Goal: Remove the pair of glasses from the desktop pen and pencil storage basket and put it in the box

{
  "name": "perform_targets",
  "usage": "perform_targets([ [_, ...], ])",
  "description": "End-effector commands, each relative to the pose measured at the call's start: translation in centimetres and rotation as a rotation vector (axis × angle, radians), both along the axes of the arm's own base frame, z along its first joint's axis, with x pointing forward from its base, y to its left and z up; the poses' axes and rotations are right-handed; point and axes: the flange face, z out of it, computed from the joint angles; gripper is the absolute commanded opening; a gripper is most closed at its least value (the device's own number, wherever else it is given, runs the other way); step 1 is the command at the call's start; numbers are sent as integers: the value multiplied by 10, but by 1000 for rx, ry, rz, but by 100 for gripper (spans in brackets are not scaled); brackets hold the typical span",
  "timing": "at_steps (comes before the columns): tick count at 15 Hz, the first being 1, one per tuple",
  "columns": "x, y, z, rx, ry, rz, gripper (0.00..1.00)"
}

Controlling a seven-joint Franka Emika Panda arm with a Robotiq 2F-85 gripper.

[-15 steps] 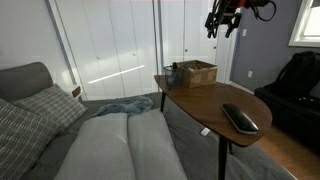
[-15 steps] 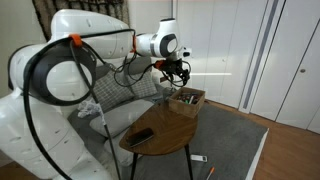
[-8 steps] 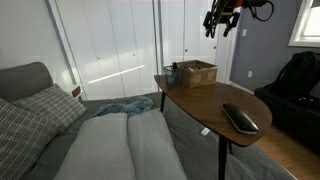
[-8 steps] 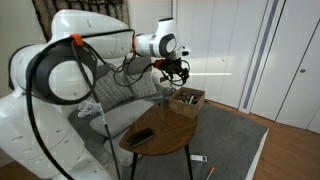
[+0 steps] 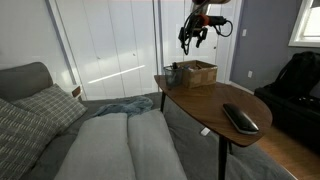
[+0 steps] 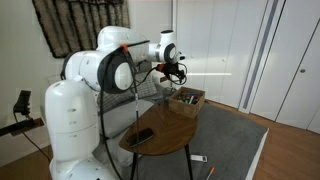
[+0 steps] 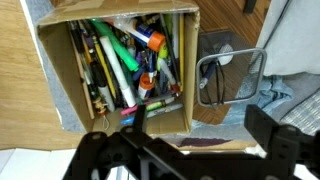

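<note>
The light brown box [image 7: 65, 70] stands at the far end of the wooden table and is full of pens and markers; it shows in both exterior views [image 5: 199, 73] [image 6: 188, 100]. Right beside it is the small dark mesh basket [image 7: 233, 76] [image 5: 172, 72]. A thin dark shape inside it [image 7: 208, 72] may be the glasses, but I cannot tell for sure. My gripper [image 7: 190, 150] [image 5: 194, 36] [image 6: 177, 72] hangs well above the box and basket, open and empty.
A flat black object [image 5: 240, 118] [image 6: 143, 135] lies near the table's front end. A grey sofa with cushions [image 5: 60, 120] stands beside the table. White closet doors [image 5: 110, 45] are behind it. A dark chair [image 5: 295, 85] is at the side.
The arm has swung sideways and a little lower, from beyond the table's end to above the box and basket. The gripper stays open and empty.
</note>
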Motion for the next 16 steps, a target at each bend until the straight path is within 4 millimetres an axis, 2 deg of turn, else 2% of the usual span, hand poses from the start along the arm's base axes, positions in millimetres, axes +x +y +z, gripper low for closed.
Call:
perform_targets([
  [1,47,35,-23,-88,58,-47,100],
  [3,61,51,-30,-143,75,-69,100],
  [4,65,55,-26,-139,85,-57,100],
  [5,61,55,-13,-116,81,-14,100],
  [6,55,55,-36,-116,85,-30,100],
  [9,59,56,-20,-118,73,-22,100],
  [12,73,81,-40,-124,64,-77,100],
  [16,76,116,-60,-137,56,-142,99],
])
